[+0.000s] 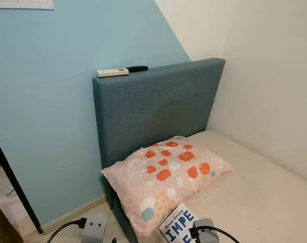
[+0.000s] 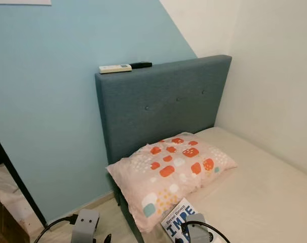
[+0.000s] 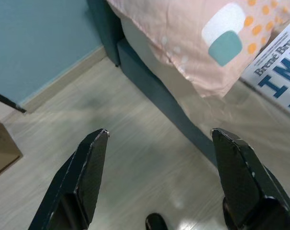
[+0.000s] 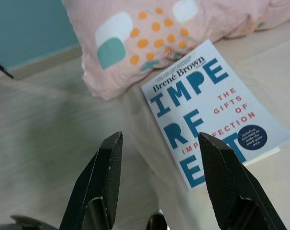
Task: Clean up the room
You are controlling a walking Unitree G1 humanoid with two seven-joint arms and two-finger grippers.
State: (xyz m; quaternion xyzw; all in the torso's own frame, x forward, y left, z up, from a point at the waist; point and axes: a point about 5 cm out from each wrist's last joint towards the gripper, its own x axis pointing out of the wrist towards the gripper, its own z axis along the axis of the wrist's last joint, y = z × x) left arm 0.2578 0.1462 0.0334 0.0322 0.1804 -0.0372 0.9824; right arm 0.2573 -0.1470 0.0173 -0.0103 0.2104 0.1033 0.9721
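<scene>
The left gripper [image 3: 157,143] is held low over the pale wood floor [image 3: 87,158] beside the bed; its jaws are spread wide and nothing is held between them. The right gripper [image 4: 159,143] is poised above the near edge of the mattress [image 1: 265,197], its jaws likewise parted with nothing gripped, one finger over the floor side and the other over the book. In the head views only the grey wrists are seen at the lower edge, each with a black cable attached.

A book [image 4: 209,110] is laid flat on the mattress close to its edge, cover upward. The cover is white, printed with large blue letters and smaller red words, and the author's name is set along the top. One corner of the book is touched by the pillow's hem.

The pillow [image 1: 166,174] is pink, patterned with orange, white and teal patches, and is placed against the blue-grey upholstered headboard [image 1: 153,109], overhanging the bed's side slightly. On top of the headboard a white remote [image 1: 112,72] and a black remote [image 1: 137,68] are laid end to end. A light blue wall [image 1: 47,116] is seen behind, with a white wall [image 1: 270,86] alongside the bed. A cardboard box [image 3: 4,148] is set on the floor near the wall, and a dark frame [image 1: 14,182] is leaned there.
</scene>
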